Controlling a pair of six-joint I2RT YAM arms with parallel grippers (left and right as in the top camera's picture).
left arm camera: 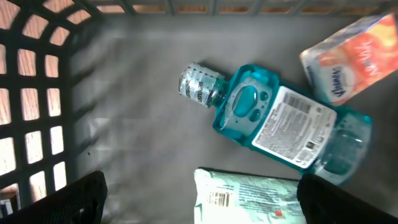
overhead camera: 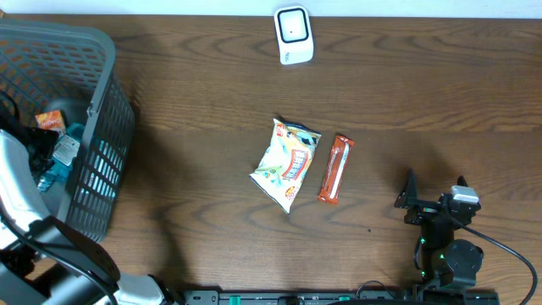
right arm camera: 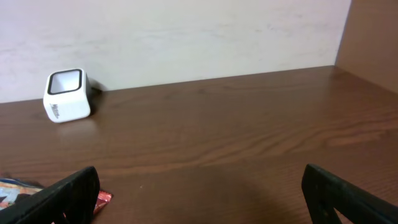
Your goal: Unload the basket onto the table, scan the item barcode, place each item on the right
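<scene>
1. Over the tabletop (overhead camera: 212, 93), the overhead view has a grey mesh basket (overhead camera: 106, 119) at the left edge; the left arm reaches down into it, and its fingers cannot be made out among the goods; an orange tissue pack (overhead camera: 49, 120) and a teal bottle (overhead camera: 58, 161) show inside. A white scanner (overhead camera: 294, 36) stands at the far edge; near the middle lie a snack bag (overhead camera: 286, 163) and a red bar (overhead camera: 335, 169) just to its right; whether they touch cannot be told. The right fingers (overhead camera: 410, 193) stand spread at the right, well apart from the red bar, with nothing between them.

2. Inside the basket, the left wrist view shows the left fingers (left arm camera: 68, 202) spread wide at the two lower corners, holding nothing; the bottle (left arm camera: 249, 106) lies on its side on the basket floor (left arm camera: 137, 124), silver cap toward the upper left, white printed label facing up; the tissue pack (left arm camera: 351, 59) lies at the upper right, just beside the bottle; a pale green packet (left arm camera: 249, 196) lies below the bottle, between the fingers, a small barcode by its upper left corner.

3. Low over the tabletop (right arm camera: 236, 124), the right wrist view shows the right fingers (right arm camera: 62, 199) spread and empty; the scanner (right arm camera: 66, 94) stands at the far left by the pale wall (right arm camera: 186, 37); a corner of the red bar (right arm camera: 102, 198) and an edge of the snack bag (right arm camera: 12, 190) show at the lower left.
</scene>
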